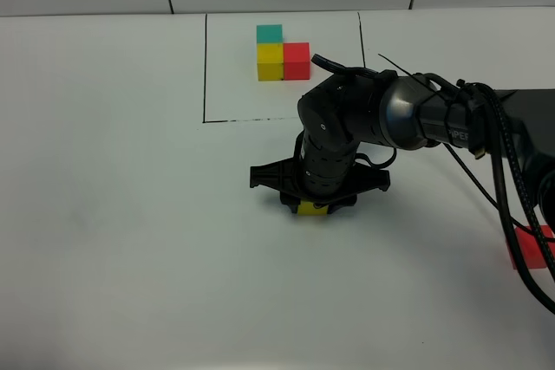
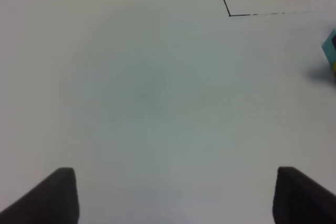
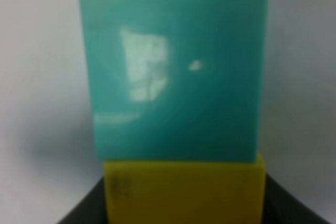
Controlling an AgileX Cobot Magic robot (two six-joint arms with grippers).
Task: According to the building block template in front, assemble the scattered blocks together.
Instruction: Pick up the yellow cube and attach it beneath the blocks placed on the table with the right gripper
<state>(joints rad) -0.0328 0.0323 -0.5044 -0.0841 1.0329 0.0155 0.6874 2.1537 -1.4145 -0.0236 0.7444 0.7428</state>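
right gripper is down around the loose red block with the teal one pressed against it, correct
Not quite. The right gripper is down around the yellow block, not the red one. The right wrist view shows this, with the teal block against it as you say. The loose red block lies far off to the right in the exterior high view.

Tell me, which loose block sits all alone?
The loose red block, alone at the far right. The yellow block and teal block touch each other at the right gripper.
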